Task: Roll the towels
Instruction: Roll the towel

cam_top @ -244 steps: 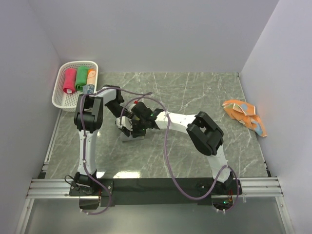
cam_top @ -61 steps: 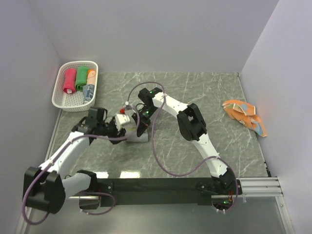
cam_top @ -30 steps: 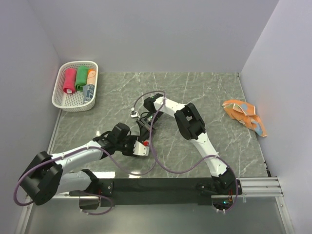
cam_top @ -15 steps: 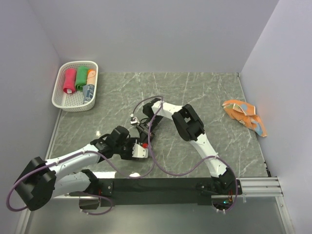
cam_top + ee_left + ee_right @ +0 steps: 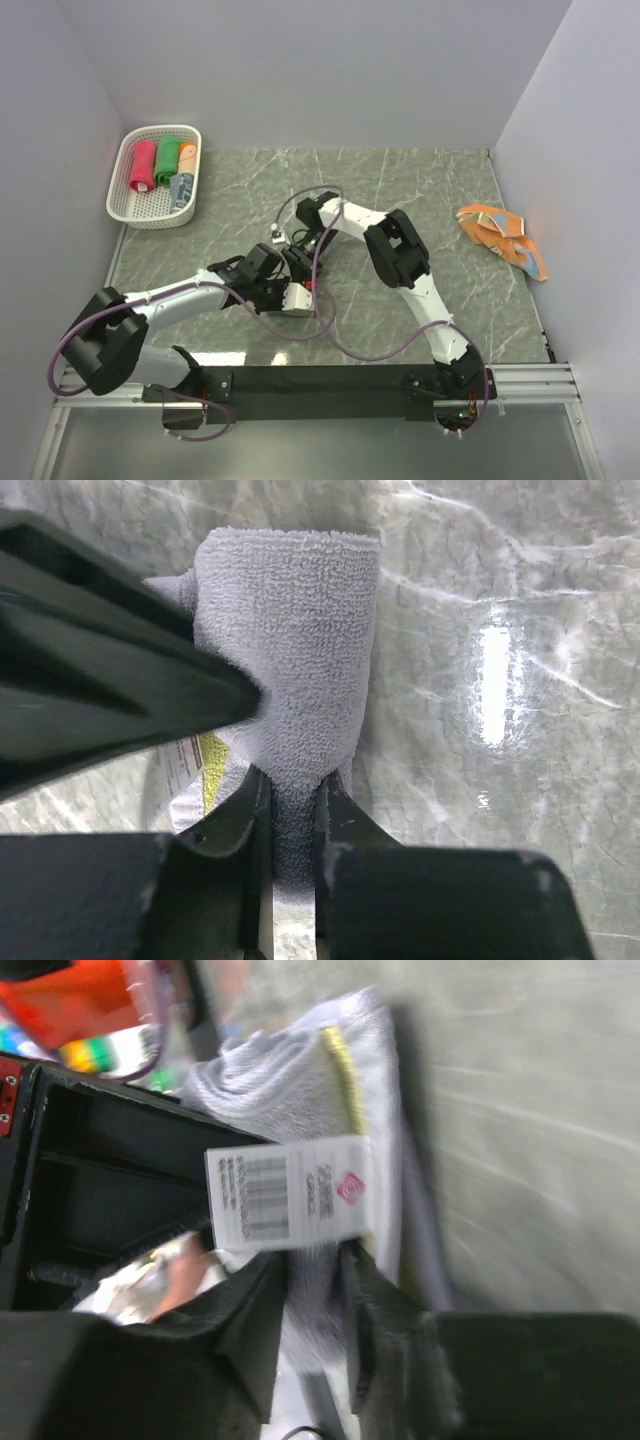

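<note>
Upper left of the overhead view: we see a basket (image 5: 122,205) holding a pink roll (image 5: 143,165), a green roll (image 5: 166,158), an orange roll (image 5: 188,153) and a grey-blue roll (image 5: 181,188). At mid-frame on the table (image 5: 420,190), both arms meet over a grey towel (image 5: 295,660). In the left wrist view the left gripper (image 5: 290,795) is closed to a narrow gap, pinching the near end of that towel, which lies as a short roll. In the right wrist view we find the right gripper (image 5: 312,1280) likewise narrowed onto the same cloth, beside its white label (image 5: 290,1195). At far right of the overhead view, an orange towel (image 5: 497,235) with light-blue marks lies crumpled, well apart from both arms.
</note>
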Robot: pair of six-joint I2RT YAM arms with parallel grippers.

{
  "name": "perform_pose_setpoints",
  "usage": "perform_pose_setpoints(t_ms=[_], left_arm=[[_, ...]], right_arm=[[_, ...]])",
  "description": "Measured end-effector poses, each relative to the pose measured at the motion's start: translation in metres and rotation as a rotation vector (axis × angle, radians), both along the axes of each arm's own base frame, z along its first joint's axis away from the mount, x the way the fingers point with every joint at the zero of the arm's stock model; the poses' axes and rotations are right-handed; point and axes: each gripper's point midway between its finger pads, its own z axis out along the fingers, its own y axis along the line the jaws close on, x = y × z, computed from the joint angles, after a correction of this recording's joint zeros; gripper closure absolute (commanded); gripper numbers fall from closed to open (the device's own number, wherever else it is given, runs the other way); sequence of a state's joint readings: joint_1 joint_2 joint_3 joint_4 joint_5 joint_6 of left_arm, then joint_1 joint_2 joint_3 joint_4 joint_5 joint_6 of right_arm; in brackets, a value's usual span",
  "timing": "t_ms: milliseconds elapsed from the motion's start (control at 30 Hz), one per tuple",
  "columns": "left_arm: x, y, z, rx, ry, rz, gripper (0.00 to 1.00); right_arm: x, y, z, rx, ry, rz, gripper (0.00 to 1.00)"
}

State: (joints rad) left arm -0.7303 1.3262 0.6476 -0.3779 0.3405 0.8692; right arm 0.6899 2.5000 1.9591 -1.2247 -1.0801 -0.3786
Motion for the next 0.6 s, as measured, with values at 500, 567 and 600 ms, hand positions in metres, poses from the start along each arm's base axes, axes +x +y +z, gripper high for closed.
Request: perform_pose_setpoints(t_ms=[500, 567, 600], left_arm=[[-0.015, -0.011, 0.002, 0.030, 0.513, 0.063, 0.99], [-0.011, -0.011, 0.003, 0.023, 0.645, 0.119, 0.99], [-0.009, -0.012, 0.003, 0.021, 0.697, 0.141, 0.99]], right_arm=[[0.144, -0.122, 0.100, 0.021, -0.632, -0.416, 0.54], [0.136, -0.133, 0.115, 0.029, -0.711, -0.438, 0.57], [0.129, -0.137, 0.120, 0.032, -0.742, -0.443, 0.58]])
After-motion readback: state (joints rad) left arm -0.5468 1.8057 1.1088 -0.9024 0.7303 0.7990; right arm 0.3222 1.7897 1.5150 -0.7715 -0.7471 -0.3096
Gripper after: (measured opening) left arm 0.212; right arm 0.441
